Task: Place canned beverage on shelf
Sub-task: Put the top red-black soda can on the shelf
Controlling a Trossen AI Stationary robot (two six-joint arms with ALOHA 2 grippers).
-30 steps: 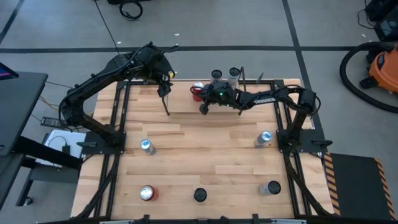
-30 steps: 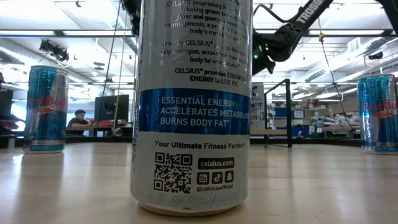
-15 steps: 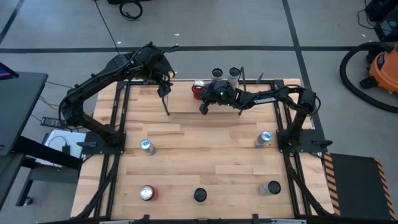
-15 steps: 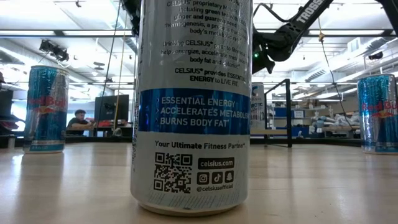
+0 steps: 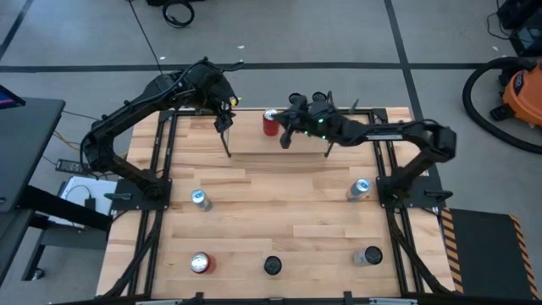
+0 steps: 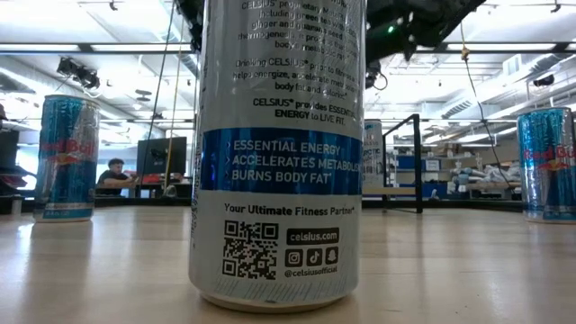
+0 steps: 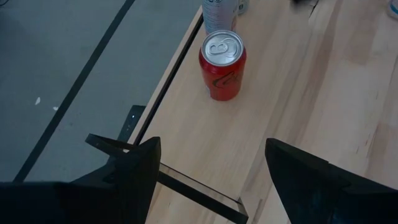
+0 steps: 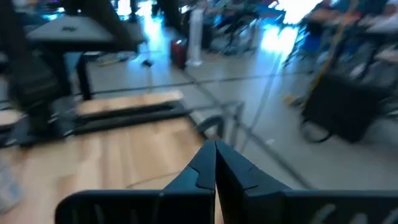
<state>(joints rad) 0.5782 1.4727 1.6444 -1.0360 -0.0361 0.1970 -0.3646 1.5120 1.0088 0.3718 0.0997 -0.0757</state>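
The right claw (image 5: 284, 141) hangs over the shelf (image 5: 254, 141) toward the surface's (image 5: 271, 220) 12 o'clock edge; its fingers (image 8: 214, 163) are pressed together with nothing between them. The red can (image 5: 270, 122) stands upright on the shelf, just beside that claw at its 10 o'clock, not touched by it. Two more cans (image 5: 306, 100), both dark-topped with pale sides, stand at the shelf's 12 o'clock edge, partly hidden by the right arm.

The left claw (image 5: 224, 121) hovers at the shelf's 9 o'clock end. Its fingers (image 7: 140, 168) stand partly apart and empty, and its wrist view looks down on the same red can (image 7: 222, 66), well apart from the fingertips.

On the open surface stand five further cans: a silver-blue one (image 5: 199, 199) at 9 o'clock, another silver-blue one (image 5: 359, 189) at 3 o'clock, a red one (image 5: 200, 263) at 7 o'clock, a dark-topped one (image 5: 272, 265) at 6 o'clock and a grey one (image 5: 369, 256) at 5 o'clock. That makes eight cans in all, three on the shelf.

In the low view a tall white can (image 6: 279, 153) stands closest, filling the middle.
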